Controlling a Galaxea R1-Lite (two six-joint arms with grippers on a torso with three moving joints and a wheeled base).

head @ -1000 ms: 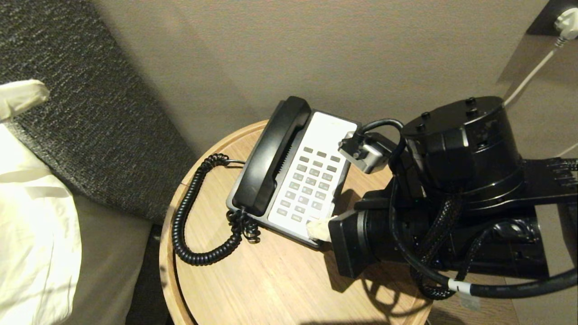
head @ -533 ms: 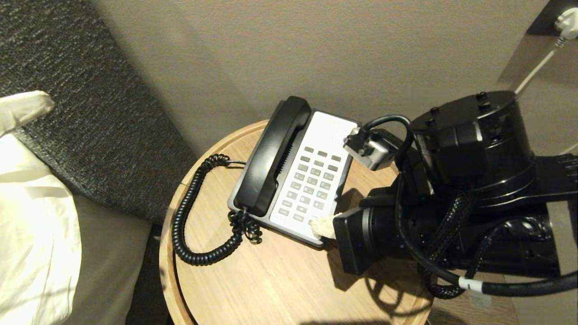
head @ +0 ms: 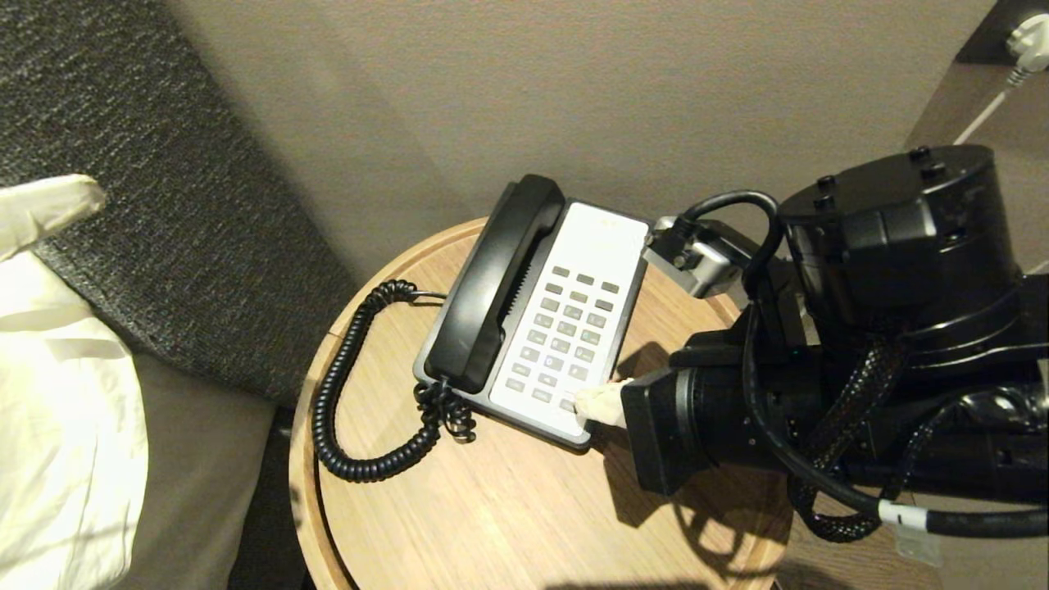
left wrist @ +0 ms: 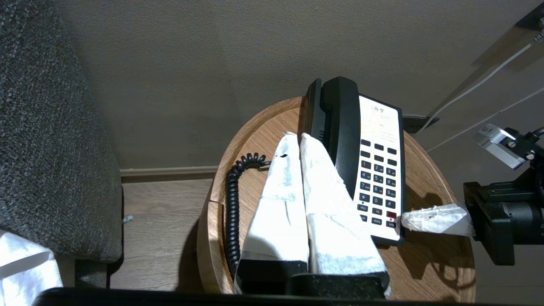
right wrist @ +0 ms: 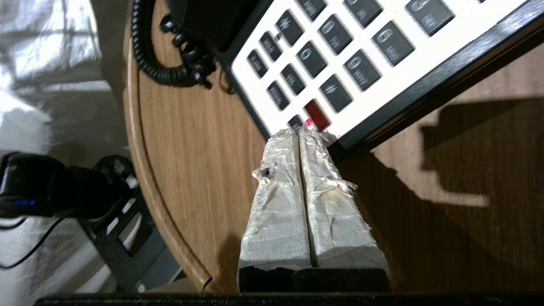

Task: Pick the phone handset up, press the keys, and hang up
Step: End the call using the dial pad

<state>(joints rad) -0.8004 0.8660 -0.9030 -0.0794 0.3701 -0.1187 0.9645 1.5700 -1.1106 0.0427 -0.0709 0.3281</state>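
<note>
Handset (head: 492, 283), glossy black and curved, is sitting cradled just beyond the right gripper (head: 583, 403), whose crinkly taped fingers are pressing together, empty, against flat keys (head: 561, 340); left gripper (left wrist: 296, 140) is pinched closed too.

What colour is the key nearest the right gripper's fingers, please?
Red, a lone key among dark grey ones; clearest in the right wrist view.

Looks like a hotel-type bedroom. White bedding (head: 57, 426) lies against a dark upholstered headboard (head: 164, 205), and beside it a small round wooden surface (head: 508, 508) carries a corded desk phone (head: 565, 328). Plain beige wall (head: 574, 98), wall plug (head: 1028, 37).
</note>
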